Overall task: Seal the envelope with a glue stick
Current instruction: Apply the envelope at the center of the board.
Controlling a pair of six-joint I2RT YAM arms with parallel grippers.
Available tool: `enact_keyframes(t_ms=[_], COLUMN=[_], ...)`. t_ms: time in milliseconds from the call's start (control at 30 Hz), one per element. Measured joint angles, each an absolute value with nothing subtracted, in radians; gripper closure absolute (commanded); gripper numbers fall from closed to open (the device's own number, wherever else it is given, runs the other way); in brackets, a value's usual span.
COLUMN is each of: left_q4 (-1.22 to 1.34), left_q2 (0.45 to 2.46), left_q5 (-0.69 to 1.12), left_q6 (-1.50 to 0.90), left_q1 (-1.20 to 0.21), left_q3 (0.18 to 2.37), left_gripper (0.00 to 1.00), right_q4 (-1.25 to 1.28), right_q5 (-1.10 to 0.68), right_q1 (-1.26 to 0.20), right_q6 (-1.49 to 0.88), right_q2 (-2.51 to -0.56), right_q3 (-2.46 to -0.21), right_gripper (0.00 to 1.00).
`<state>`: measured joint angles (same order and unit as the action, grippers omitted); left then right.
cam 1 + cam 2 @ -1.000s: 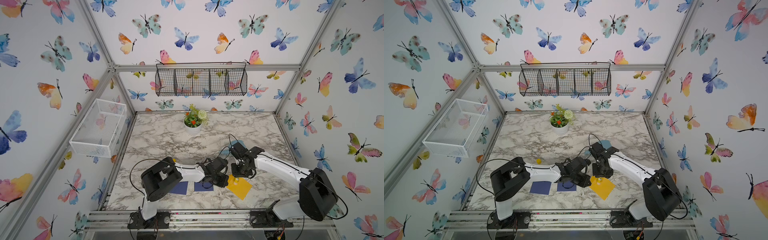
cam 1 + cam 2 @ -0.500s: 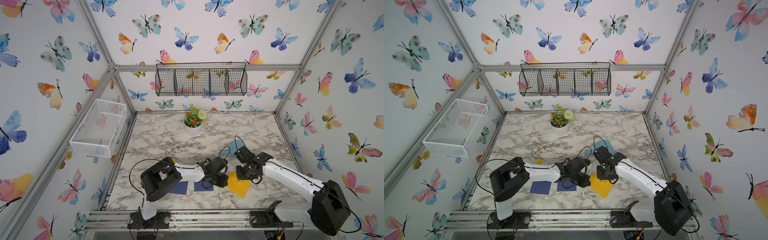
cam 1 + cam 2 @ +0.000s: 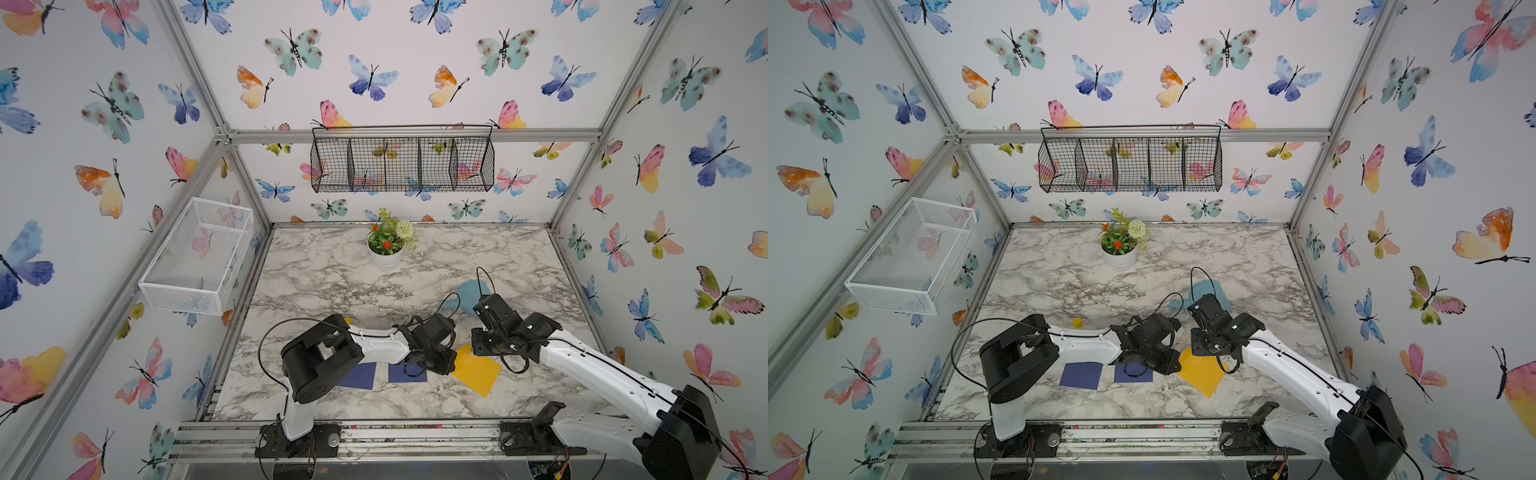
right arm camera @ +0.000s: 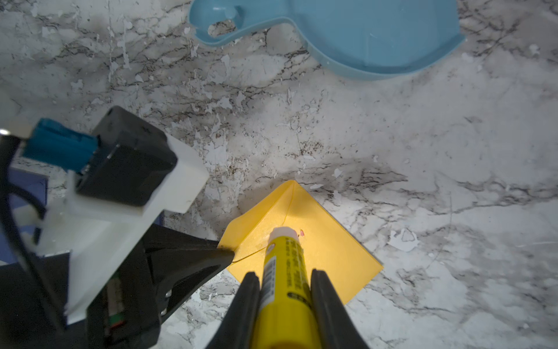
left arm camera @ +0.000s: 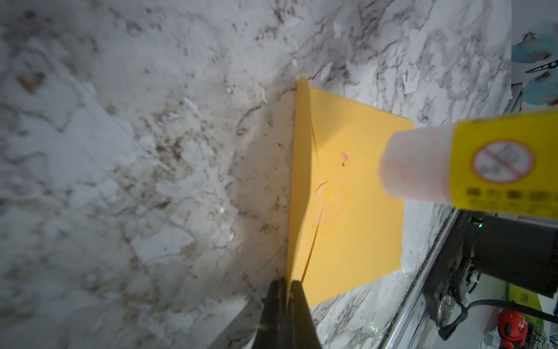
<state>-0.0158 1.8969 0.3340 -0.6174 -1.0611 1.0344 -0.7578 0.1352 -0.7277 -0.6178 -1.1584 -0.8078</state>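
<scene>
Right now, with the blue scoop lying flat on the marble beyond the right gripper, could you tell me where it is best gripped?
I would take the blue scoop by its narrow looped handle, coming straight down with the jaws across it. The scoop lies flat, open side up, its bowl probably too wide, while the handle juts out over bare marble.

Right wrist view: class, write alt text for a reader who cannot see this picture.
The right tool grips a yellow cylindrical glue stick, its white tip aimed at an open yellow paper envelope on the marble tabletop. The left tool pinches the envelope's raised flap; a pale blue plastic dish lies beyond.
</scene>
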Motion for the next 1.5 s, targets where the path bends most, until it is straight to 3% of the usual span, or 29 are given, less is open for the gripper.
enact_keyframes(t_ms=[300,933,1500], left_q4=[-0.016,-0.016,-0.016], left_q2=[1.897,1.897,1.897], left_q5=[0.334,0.335,0.335], left_q6=[-0.618,-0.618,-0.618], left_q1=[-1.055,-1.055,-1.055], left_q3=[1.034,1.034,1.034], left_gripper=[1.0,1.0,1.0], right_q4=[-0.709,-0.538,-0.601], right_q5=[0.206,0.291,0.327], right_q1=[-0.821,-0.876,-0.885], right_q6=[-0.689,-0.71,-0.793], right_q2=[-1.158,-1.152,-1.187], right_q3=[-0.723,-0.631,-0.667], right_gripper=[0.98,0.98,0.98])
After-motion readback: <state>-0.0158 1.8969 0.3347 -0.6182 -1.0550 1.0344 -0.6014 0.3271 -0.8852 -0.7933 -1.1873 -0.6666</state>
